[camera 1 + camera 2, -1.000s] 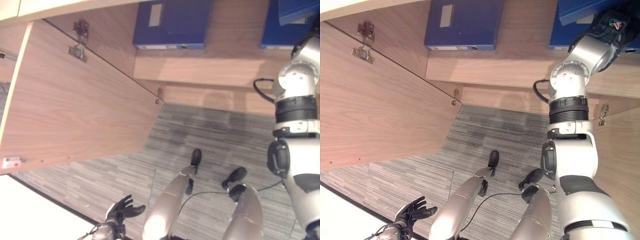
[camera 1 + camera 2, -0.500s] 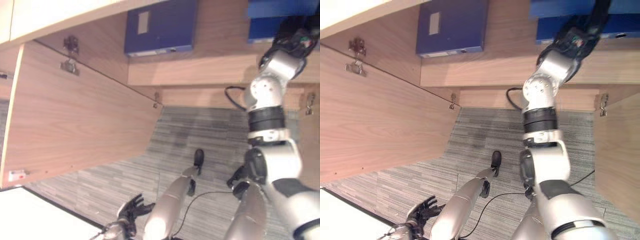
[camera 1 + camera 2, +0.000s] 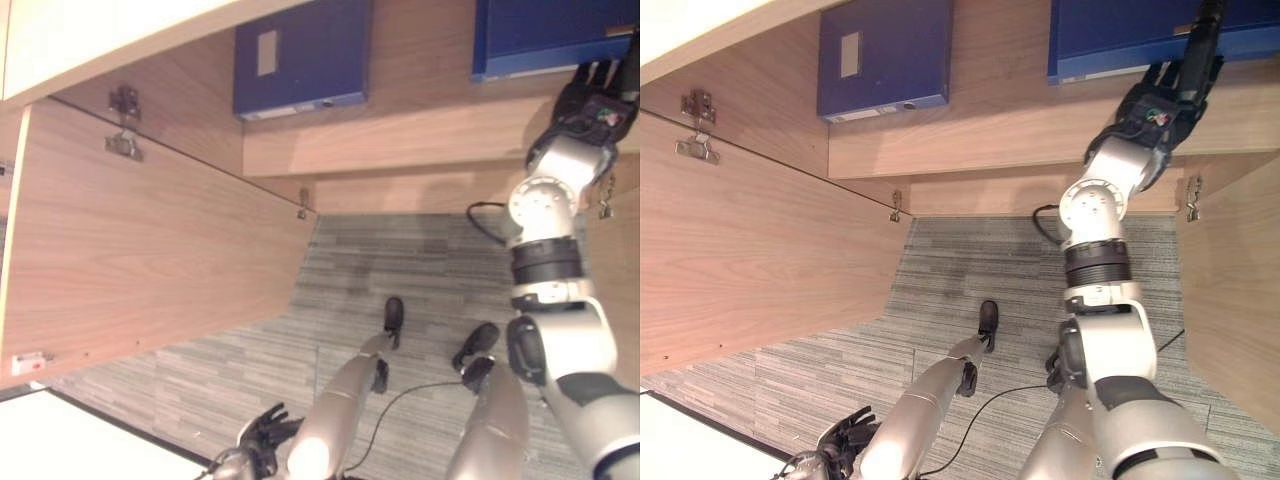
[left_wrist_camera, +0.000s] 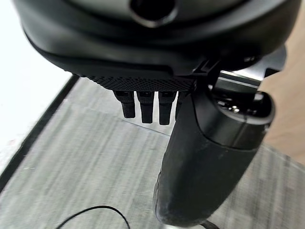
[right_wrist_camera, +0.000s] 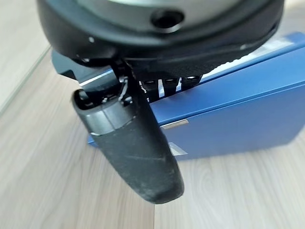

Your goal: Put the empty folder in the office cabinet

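A second blue folder (image 3: 300, 57) lies flat on the wooden shelf. Grey striped carpet (image 3: 400, 260) covers the floor below.

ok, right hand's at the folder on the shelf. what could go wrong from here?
1. The right hand has its thumb over the blue folder near the shelf edge; a careless pull-back could drag it off.
2. The open cabinet door stands close beside the right arm, so withdrawing sideways may clip it.
3. Pushing further could shove it towards the second blue folder.
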Motion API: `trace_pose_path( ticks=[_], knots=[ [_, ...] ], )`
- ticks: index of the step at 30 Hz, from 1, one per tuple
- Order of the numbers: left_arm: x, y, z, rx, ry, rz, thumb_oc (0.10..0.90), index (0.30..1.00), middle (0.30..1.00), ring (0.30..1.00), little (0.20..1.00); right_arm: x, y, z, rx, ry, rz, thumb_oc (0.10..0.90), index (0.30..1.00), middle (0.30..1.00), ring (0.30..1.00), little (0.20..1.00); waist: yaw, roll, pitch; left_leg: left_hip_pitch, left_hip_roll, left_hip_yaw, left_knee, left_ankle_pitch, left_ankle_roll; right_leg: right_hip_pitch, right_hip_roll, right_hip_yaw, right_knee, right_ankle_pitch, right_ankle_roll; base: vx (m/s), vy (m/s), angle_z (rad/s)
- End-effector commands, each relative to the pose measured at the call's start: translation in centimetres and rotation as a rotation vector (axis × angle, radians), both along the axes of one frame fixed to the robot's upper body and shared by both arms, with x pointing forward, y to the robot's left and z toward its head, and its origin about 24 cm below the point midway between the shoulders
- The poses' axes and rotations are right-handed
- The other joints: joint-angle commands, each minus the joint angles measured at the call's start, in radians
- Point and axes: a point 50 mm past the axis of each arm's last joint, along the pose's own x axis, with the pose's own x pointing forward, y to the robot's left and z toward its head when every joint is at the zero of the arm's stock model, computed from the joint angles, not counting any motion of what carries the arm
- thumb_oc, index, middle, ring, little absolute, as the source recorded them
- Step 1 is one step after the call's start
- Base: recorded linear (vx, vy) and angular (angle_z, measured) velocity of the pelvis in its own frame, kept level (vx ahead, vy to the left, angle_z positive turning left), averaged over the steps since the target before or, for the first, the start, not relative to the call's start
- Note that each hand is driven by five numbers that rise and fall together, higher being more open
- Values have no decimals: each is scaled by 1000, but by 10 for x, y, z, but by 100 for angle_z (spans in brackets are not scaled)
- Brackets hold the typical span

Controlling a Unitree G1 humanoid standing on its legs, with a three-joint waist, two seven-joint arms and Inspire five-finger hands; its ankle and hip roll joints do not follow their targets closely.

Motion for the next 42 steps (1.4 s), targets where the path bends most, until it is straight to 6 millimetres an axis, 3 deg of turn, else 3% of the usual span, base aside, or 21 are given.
trace_pose_path(
  ticks=[1,7,12,16,19,20,25,33,35,36,37,38,39,42],
  knots=[
    [-79,52,-16,144,244,15,800,900,900,900,900,-7,15,74,-411,-160,111,800,900,900,900,900,16,23,-42,13,12,32,39,-171,-14,51,69,76,-58,-26,103,-10,-16,-10],
    [-79,49,-17,127,242,-9,800,900,900,900,900,10,18,58,-543,16,160,800,900,900,900,900,5,2,-29,7,22,38,38,-163,-19,51,80,70,-74,-15,97,-11,-13,-7],
    [-68,44,-16,123,217,-36,800,900,900,900,900,22,41,38,-669,133,249,800,900,900,900,900,-10,-23,-12,4,30,48,32,-157,-23,51,92,69,-91,-3,90,-14,-9,-8],
    [-62,43,-15,125,203,-48,800,900,900,900,900,27,47,28,-740,191,281,800,900,900,900,900,-13,-33,-7,4,34,53,28,-154,-24,52,97,68,-98,3,87,-8,-1,-3],
    [-59,45,-13,135,187,-61,800,900,900,900,900,29,46,25,-861,266,270,800,900,900,900,900,-13,-39,-2,6,36,56,27,-151,-25,53,98,63,-101,7,84,-12,-8,-6],
    [-56,49,-11,147,180,-63,800,900,900,900,900,32,41,17,-976,364,253,800,900,900,900,900,-15,-46,0,8,39,60,22,-147,-27,60,101,59,-112,11,82,-10,-6,-5],
    [-57,49,-12,145,185,-58,800,900,900,900,900,33,37,10,-997,400,263,800,900,900,900,900,-21,-52,5,13,42,62,17,-145,-29,67,107,58,-127,17,81,-11,-6,-5],
    [-54,49,-12,150,181,-41,800,900,900,900,900,32,33,17,-1004,390,236,800,900,900,900,900,-25,-66,13,17,46,66,7,-139,-32,74,116,54,-143,25,80,-14,-15,-5],
    [-51,52,-10,151,167,-30,800,900,900,900,900,31,28,21,-1215,496,157,800,900,900,900,900,-30,-76,14,21,49,68,-2,-134,-33,76,119,52,-153,31,77,-18,10,-3],
    [-50,51,-10,150,166,-30,800,900,900,900,900,31,28,21,-1217,495,156,800,900,900,900,900,-31,-75,15,21,49,68,-2,-134,-33,76,119,52,-153,31,77,-13,16,-5],
    [-50,53,-10,150,162,-26,800,900,900,900,900,31,28,24,-1373,564,101,800,900,900,900,900,-35,-79,17,22,50,70,-4,-131,-33,76,120,52,-156,36,77,-21,28,-7],
    [-49,52,-10,145,156,-15,800,900,900,900,900,32,33,28,-1608,656,12,800,900,900,900,900,-42,-88,20,22,53,72,-5,-128,-33,76,121,50,-162,42,75,-21,28,-8],
    [-48,52,-10,144,155,-15,800,900,900,900,900,32,33,29,-1610,656,11,800,900,900,900,900,-44,-88,21,22,53,72,-5,-128,-33,76,121,50,-162,42,75,-17,22,-7],
    [-39,45,-9,132,126,0,800,900,900,900,900,34,53,37,-1908,720,-134,800,900,900,900,900,-55,-102,23,24,57,72,-8,-123,-34,79,128,51,-178,51,73,-7,-1,-13]
  ],
)
